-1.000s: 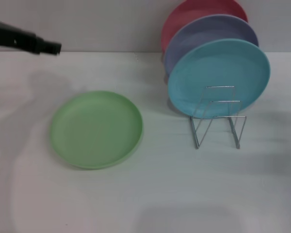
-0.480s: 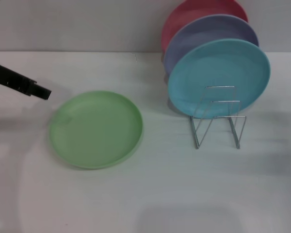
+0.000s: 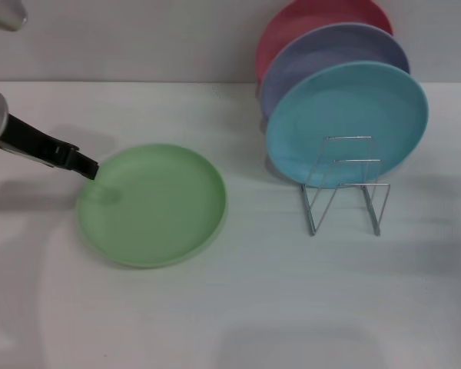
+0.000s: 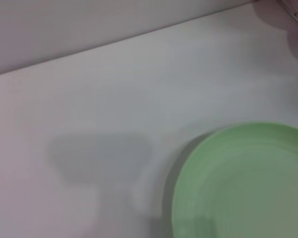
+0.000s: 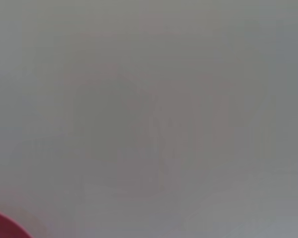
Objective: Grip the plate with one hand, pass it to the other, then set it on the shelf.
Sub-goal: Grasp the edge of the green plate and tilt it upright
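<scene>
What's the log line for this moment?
phase: approach | left end effector: at green plate rim | plate: flat on table | rack: front slots free

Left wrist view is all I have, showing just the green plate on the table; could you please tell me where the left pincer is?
Observer: In the head view the left pincer is at the green plate's left rim; I cannot tell whether it touches.
Operator: Thank you. Where is the rack, please?
Observer: The wire rack stands to the plate's right, apart from it.
Operator: Does it hold anything?
Observer: Three plates stand upright in it: a blue plate in front, a lavender plate behind it and a red plate at the back. The front wire loops are free.
</scene>
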Motion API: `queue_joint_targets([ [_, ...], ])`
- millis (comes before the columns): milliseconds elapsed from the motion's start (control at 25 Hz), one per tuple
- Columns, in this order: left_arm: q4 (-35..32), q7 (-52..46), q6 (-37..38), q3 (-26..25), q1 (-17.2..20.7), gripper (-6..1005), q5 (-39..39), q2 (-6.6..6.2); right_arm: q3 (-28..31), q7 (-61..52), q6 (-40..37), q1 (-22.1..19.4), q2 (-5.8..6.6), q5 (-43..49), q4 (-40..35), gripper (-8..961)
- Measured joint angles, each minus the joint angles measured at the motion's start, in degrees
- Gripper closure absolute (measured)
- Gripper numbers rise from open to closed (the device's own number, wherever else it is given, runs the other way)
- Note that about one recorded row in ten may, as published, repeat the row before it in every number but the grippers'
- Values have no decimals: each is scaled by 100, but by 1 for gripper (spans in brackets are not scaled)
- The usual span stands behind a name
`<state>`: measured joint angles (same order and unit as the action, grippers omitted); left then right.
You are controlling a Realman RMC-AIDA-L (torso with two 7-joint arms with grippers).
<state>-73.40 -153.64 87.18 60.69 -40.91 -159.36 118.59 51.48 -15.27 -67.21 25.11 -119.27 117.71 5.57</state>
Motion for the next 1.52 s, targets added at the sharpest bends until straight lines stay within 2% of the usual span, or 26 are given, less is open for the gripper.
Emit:
queue_joint_targets([
  [240, 678, -412, -653, -85, -102, 332, 68, -9, -26, 7, 2, 3, 0, 0, -3, 343],
  [440, 936, -602, -827, -131, -101, 338, 92, -11, -26, 11, 7, 3, 0, 0, -9, 343],
  [920, 1172, -667, -889, -231, -83, 351, 102, -29, -24, 76, 76, 63, 0, 0, -39, 343],
  [1240, 1627, -645, -1103, -199, -122, 360, 99, -23, -24, 78, 77, 73, 0, 43, -41, 343],
  [1520, 1770, -631, -1222, -189, -128, 368, 98, -28, -24, 78, 85, 85, 0, 50, -38, 342],
])
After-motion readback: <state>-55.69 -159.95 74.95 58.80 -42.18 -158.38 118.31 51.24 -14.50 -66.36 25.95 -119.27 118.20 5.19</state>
